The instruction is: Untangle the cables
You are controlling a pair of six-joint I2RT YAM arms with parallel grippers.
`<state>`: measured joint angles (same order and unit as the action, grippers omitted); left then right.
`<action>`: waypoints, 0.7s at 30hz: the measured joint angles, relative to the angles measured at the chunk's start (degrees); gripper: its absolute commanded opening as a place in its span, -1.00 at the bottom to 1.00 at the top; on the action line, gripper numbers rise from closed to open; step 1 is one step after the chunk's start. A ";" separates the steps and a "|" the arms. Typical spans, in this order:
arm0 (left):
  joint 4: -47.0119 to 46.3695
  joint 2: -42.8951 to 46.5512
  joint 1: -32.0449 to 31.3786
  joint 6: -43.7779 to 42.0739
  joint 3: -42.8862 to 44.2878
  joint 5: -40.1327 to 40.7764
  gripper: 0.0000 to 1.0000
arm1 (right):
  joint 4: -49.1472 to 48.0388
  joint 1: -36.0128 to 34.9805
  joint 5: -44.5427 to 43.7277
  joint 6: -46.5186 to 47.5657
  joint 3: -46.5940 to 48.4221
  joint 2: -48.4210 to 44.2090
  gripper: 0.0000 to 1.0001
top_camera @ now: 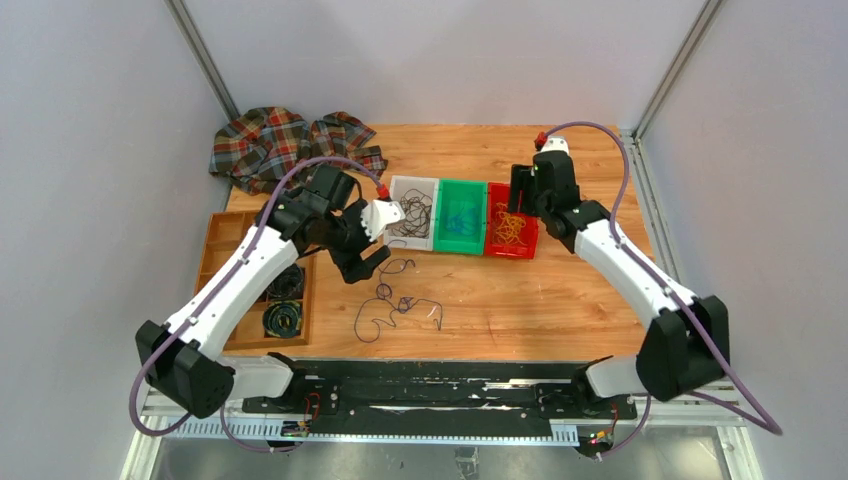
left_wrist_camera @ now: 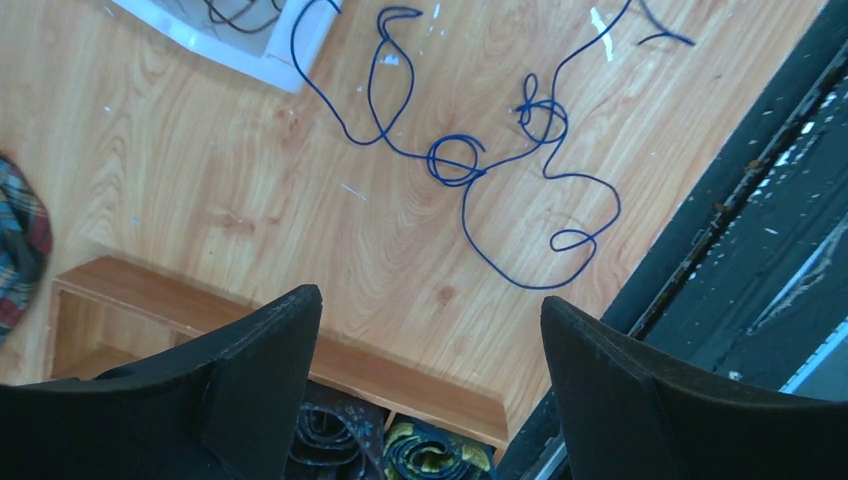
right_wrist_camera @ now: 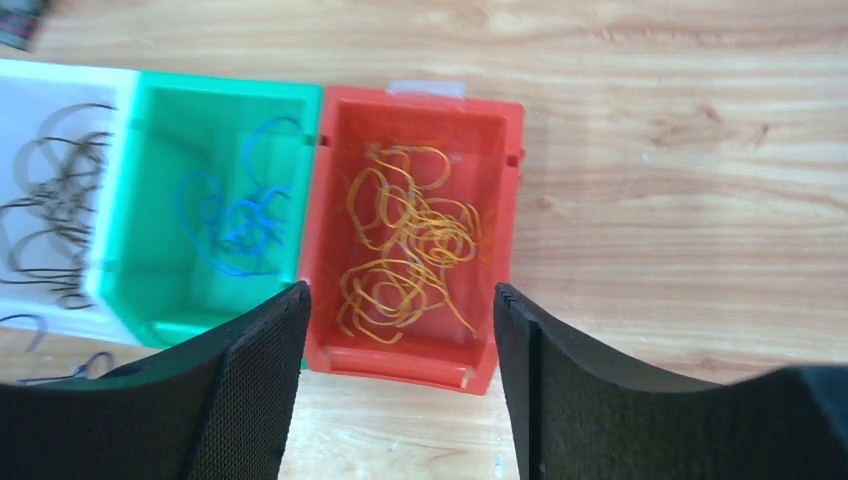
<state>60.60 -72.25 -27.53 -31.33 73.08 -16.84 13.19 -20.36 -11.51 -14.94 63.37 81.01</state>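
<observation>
A loose tangle of thin dark cables (top_camera: pixel 403 304) lies on the wooden table in front of the bins; in the left wrist view it shows as a bluish looped cable (left_wrist_camera: pixel 478 173) with small knots. My left gripper (top_camera: pixel 365 262) (left_wrist_camera: pixel 430 310) hovers open above the table, just left of the tangle, holding nothing. My right gripper (top_camera: pixel 518 195) (right_wrist_camera: pixel 400 300) is open and empty above the red bin (right_wrist_camera: pixel 505 230), which holds orange cables (right_wrist_camera: pixel 405 250). Blue cables (right_wrist_camera: pixel 235 220) lie in the green bin (right_wrist_camera: pixel 130 200) and dark ones (right_wrist_camera: pixel 50 215) in the white bin (right_wrist_camera: pixel 60 85).
A wooden compartment tray (top_camera: pixel 222 235) (left_wrist_camera: pixel 400 365) with dark coiled rolls sits at the left edge. A plaid cloth (top_camera: pixel 290 145) lies at the back left. A black rail (top_camera: pixel 430 385) runs along the near edge.
</observation>
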 measured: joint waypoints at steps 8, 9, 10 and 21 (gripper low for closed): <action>-10.73 -10.56 1.29 3.21 -7.74 4.70 0.65 | -5.92 -15.41 -4.00 -0.07 -7.76 -10.12 0.35; -11.96 -12.39 1.99 4.13 -7.91 4.74 0.62 | -6.23 -17.16 -4.66 -0.07 -9.09 -10.64 0.35; -13.18 -14.23 2.91 5.09 -7.91 4.48 0.58 | -6.78 -18.97 -5.51 -0.09 -10.91 -11.21 0.34; -23.91 -27.21 8.44 13.86 -7.91 -6.23 0.11 | -13.75 -22.40 -7.85 -0.96 -24.26 -22.84 0.28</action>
<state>36.69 -99.46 -19.09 -17.47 65.17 -23.07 -0.56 -42.76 -19.35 -15.90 39.11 58.17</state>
